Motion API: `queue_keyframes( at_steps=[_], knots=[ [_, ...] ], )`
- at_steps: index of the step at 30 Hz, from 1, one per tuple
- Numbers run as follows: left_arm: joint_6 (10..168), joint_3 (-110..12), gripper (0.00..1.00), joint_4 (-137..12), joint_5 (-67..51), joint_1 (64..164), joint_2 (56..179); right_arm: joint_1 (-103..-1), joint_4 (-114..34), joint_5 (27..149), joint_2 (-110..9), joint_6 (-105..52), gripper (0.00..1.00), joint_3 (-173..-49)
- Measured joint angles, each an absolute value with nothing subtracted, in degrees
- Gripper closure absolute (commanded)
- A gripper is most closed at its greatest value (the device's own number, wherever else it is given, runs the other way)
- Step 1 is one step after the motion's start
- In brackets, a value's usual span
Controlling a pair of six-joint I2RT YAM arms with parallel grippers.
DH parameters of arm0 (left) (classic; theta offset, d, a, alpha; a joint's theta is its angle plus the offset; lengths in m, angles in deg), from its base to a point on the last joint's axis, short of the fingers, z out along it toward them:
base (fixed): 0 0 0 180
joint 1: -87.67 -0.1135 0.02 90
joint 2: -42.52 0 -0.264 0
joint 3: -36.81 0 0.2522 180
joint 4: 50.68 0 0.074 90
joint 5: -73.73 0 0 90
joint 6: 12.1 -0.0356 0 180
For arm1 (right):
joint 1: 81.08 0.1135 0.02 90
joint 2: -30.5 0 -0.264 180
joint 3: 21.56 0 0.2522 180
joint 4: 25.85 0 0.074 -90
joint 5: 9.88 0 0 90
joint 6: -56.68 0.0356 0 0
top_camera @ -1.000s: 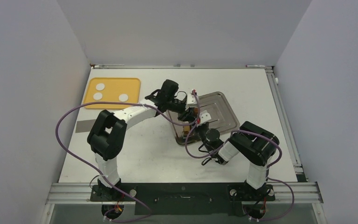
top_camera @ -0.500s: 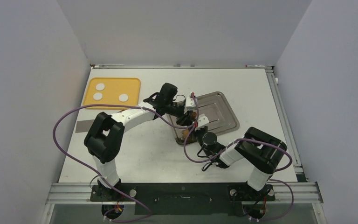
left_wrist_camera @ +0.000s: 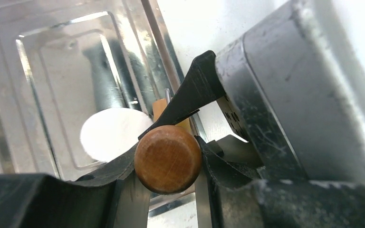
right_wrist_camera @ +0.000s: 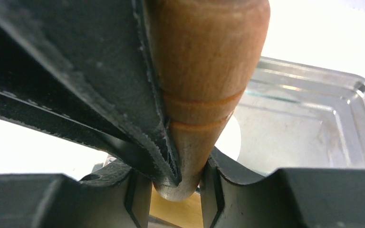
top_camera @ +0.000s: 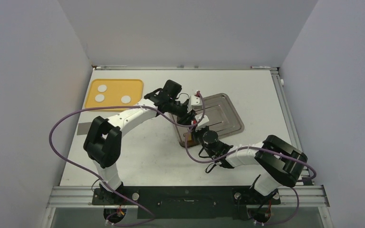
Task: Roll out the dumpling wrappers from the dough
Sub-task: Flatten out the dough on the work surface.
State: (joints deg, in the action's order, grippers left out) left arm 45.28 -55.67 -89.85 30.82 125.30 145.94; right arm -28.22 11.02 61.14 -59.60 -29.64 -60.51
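One smooth wooden pin [left_wrist_camera: 168, 159], flat white wrapper [left_wrist_camera: 105, 138]

Lab rig cell: grey panel walls [top_camera: 28, 95], white table [top_camera: 147, 159], alu frame rail [top_camera: 71, 194].

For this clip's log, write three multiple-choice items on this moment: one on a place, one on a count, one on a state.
1. Where does the flattened wrapper lie?
A) in the metal tray
B) on the bare table
C) on a cloth

2. How many dough lumps sit on the yellow tray?
A) one
B) three
C) five

3. The left tool is:
A) open and empty
B) out of view
C) shut on the rolling pin

Answers:
1 A: the left wrist view shows it on the tray's floor.
2 B: three white rounds show from above.
3 C: its fingers clamp the pin's knob.
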Motion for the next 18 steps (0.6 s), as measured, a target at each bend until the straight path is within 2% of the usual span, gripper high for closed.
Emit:
queue_keyframes(
  at_steps=[7,12,18],
  knots=[
    [43.1,-69.9,1.00,-98.5,24.8,125.0,147.5,-34.9,13.8,66.9,-58.8,-34.8,0.92,-66.5],
    [41.3,-77.2,1.00,-98.8,22.8,124.1,152.9,-40.3,21.2,70.8,-65.7,-37.3,0.92,-69.7],
    [41.0,-78.1,1.00,-96.7,23.6,122.5,159.3,-44.9,25.5,79.0,-74.8,-36.5,0.92,-71.1]
  ],
)
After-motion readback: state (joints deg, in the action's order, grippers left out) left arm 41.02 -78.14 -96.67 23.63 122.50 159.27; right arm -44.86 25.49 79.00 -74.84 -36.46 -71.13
